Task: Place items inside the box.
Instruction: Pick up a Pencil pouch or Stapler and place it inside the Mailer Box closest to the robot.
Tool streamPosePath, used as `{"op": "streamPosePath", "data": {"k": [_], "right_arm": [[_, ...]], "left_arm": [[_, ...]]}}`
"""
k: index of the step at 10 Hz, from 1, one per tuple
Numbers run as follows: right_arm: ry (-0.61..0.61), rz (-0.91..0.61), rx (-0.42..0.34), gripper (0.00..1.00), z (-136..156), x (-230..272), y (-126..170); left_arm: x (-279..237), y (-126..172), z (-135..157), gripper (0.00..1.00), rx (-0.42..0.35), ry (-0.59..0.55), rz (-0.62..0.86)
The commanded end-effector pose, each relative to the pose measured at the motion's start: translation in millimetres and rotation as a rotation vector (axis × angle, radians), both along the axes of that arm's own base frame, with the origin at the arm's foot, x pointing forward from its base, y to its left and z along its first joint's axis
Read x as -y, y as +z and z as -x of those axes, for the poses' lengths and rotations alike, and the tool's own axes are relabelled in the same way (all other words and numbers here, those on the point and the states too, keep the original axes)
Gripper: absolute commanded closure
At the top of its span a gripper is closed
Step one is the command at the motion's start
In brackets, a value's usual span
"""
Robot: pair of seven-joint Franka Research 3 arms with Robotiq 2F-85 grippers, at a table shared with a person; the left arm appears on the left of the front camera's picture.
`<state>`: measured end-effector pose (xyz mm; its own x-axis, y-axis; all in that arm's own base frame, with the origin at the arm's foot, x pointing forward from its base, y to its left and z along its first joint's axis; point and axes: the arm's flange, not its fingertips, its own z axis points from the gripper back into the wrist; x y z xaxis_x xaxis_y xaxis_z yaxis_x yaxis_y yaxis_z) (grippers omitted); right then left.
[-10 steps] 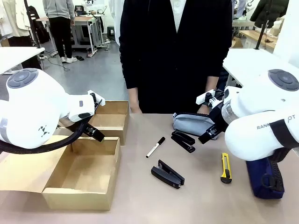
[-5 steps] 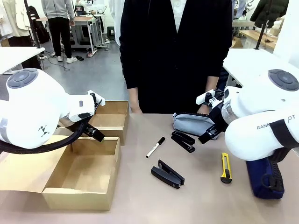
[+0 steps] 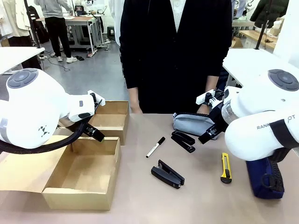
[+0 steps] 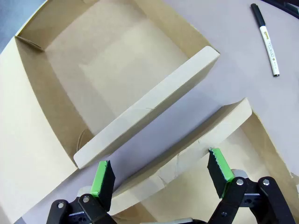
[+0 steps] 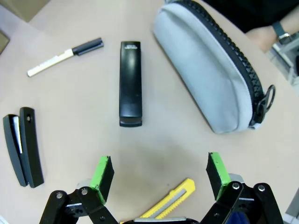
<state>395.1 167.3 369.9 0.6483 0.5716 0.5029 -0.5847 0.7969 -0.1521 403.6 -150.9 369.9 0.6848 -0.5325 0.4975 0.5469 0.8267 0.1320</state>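
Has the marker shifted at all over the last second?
No. The marker lies at the same slant in the front view, just as far from the right wall of the larger box as before.

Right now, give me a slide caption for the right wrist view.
Open right gripper above table with grey pouch, marker, yellow utility knife, upright stapler and stapler on its side.

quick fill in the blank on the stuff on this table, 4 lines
1. The utility knife is ____ in colour.
2. The table holds ____ black staplers.
3. The marker has a ____ cap.
4. The right gripper, above the table, is ____.
Missing words: yellow; two; black; open.
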Motion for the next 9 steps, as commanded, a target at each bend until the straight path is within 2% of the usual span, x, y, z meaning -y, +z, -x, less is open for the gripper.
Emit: {"op": "streamPosePath", "data": {"k": [1,2,3,4,5,6,7,8,9], "right_arm": [[0.0,0.0,0.0,0.0,0.0,0.0,0.0],[-0.01,-0.059,-0.011,0.0,6.9,6.9,24.8],[-0.05,-0.114,-0.051,0.0,20.6,24.2,58.5],[-0.049,-0.216,-0.076,0.0,37.1,46.7,87.2],[-0.073,-0.31,-0.15,0.0,57.5,75.5,112.1],[-0.092,-0.42,-0.232,0.0,81.5,111.3,124.8],[-0.143,-0.541,-0.278,0.0,98.9,152.9,124.5],[-0.228,-0.68,-0.258,0.0,116.8,205.2,117.9],[-0.253,-0.867,-0.186,0.0,137.4,263.2,107.3]], "left_arm": [[0.0,0.0,0.0,0.0,0.0,0.0,0.0],[-3.0,19.0,7.5,0.0,-0.011,-0.047,0.048],[-12.5,56.8,23.0,0.0,-0.068,-0.082,0.139],[-27.0,87.8,33.9,0.0,-0.104,-0.07,0.219],[-47.8,118.8,44.5,0.0,-0.174,-0.021,0.28],[-85.0,141.0,53.9,0.0,-0.195,-0.003,0.358],[-128.7,152.1,59.4,0.0,-0.217,0.02,0.449],[-185.3,156.6,63.9,0.0,-0.226,0.039,0.627],[-241.7,153.3,71.6,0.0,-0.226,0.053,0.862]]}}
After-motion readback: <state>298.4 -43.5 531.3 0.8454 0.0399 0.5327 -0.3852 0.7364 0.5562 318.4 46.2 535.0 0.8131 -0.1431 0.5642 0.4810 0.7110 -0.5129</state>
